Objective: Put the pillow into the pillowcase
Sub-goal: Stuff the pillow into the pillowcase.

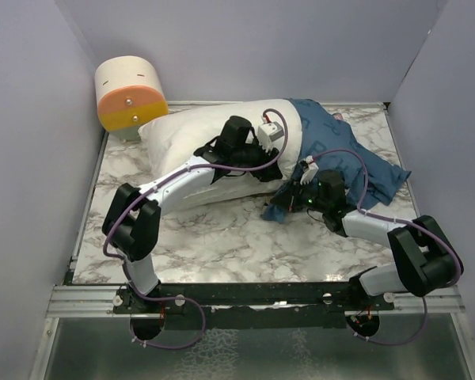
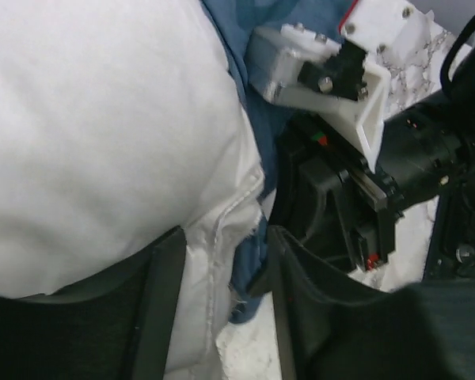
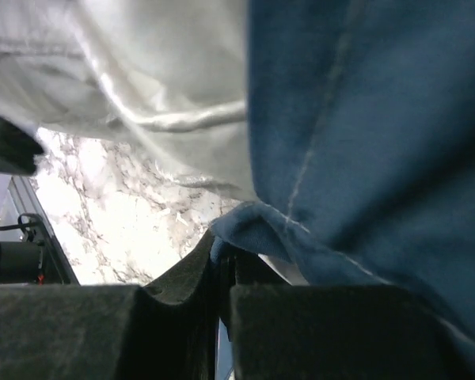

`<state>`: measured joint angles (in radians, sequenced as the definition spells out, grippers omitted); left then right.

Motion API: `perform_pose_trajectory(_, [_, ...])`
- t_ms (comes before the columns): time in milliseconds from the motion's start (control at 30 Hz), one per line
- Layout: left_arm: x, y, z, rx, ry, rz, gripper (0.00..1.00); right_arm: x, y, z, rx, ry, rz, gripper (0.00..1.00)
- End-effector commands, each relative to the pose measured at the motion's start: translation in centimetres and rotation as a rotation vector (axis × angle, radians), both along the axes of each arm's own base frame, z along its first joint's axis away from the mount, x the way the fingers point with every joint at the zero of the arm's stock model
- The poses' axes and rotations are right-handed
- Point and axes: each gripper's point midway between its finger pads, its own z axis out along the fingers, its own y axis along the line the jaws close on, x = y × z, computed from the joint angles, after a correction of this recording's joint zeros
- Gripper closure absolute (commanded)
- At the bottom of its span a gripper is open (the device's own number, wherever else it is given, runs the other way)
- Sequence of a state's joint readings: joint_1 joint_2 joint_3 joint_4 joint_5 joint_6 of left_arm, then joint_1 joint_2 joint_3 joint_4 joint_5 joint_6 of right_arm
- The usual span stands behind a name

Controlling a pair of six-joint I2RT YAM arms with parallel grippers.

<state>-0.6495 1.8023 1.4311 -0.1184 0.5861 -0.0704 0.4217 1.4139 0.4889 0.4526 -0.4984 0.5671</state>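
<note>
Along the far edge of the tabletop (image 1: 222, 237), one pillow (image 1: 182, 134) lies with its long axis left to right. Its right end is hidden inside the one pillowcase (image 1: 348, 162). The left gripper (image 2: 222, 253) has its fingers parted around the pillow's seamed edge. The right gripper (image 3: 222, 265) is pinched tight on the pillowcase hem.

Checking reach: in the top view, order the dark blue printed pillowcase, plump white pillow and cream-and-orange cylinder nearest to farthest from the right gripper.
1. The pillowcase, pinched in the right gripper.
2. The pillow, just to its left.
3. The cylinder, far back-left corner.
</note>
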Motion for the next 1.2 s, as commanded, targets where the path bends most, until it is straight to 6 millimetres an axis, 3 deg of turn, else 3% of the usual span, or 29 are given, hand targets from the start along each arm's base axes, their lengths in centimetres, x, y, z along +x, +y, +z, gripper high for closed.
perform_pose_trajectory(0, [-0.1, 4.2, 6.0, -0.014, -0.124, 0.132, 0.44, 1.7, -0.7, 3.0, 0.011, -0.1, -0.046, 0.97])
perform_pose_trajectory(67, [-1.3, 5.8, 8.1, -0.025, -0.141, 0.163, 0.37, 2.0, -1.1, 3.3, 0.006, -0.114, -0.06, 0.97])
perform_pose_trajectory(167, [-3.0, 9.0, 9.5, -0.013, -0.16, 0.257, 0.07, 2.2, -1.7, 3.5, 0.008, -0.12, -0.075, 0.97])
perform_pose_trajectory(200, [-3.4, 10.3, 10.0, -0.007, -0.175, 0.301, 0.02, 2.3, -1.8, 3.5, 0.01, -0.121, -0.078, 0.97])
perform_pose_trajectory(333, [-3.7, 16.7, 10.3, 0.125, -0.215, 0.517, 0.01, 2.6, -2.1, 4.0, 0.025, -0.128, -0.082, 0.97])
perform_pose_trajectory(500, [-2.9, 25.8, 6.2, 0.448, -0.226, 0.818, 0.01, 2.9, -2.2, 5.0, 0.036, -0.149, -0.086, 0.97])
perform_pose_trajectory(567, [-3.2, 27.2, 5.0, 0.474, -0.191, 0.854, 0.01, 3.1, -2.1, 5.4, 0.04, -0.154, -0.081, 0.97])
perform_pose_trajectory(733, [-3.7, 25.8, 1.7, 0.439, -0.09, 0.768, 0.01, 3.5, -1.8, 6.4, 0.054, -0.166, -0.077, 0.97])
perform_pose_trajectory(833, [-4.2, 23.7, -0.8, 0.44, -0.005, 0.635, 0.03, 3.8, -1.5, 7.9, 0.066, -0.196, -0.066, 0.98])
perform_pose_trajectory(900, [-4.4, 21.9, -1.7, 0.404, 0.033, 0.552, 0.09, 4.2, -1.1, 9.7, 0.081, -0.235, -0.046, 0.99])
perform_pose_trajectory(967, [-4.2, 20.6, -1.9, 0.37, 0.052, 0.495, 0.33, 4.8, -0.5, 12.3, 0.098, -0.278, -0.015, 0.99])
perform_pose_trajectory(1033, [-4.1, 19.0, -1.3, 0.324, 0.067, 0.434, 0.74, 5.1, 0.5, 15.9, 0.139, -0.335, 0.026, 0.99])
perform_pose_trajectory(1067, [-4.0, 18.2, -0.7, 0.291, 0.081, 0.405, 0.86, 5.2, 1.1, 17.9, 0.154, -0.372, 0.04, 0.99])
perform_pose_trajectory(1167, [-3.9, 15.7, 2.8, 0.173, 0.079, 0.326, 1.0, 4.9, 3.3, 24.7, 0.172, -0.508, 0.086, 0.99])
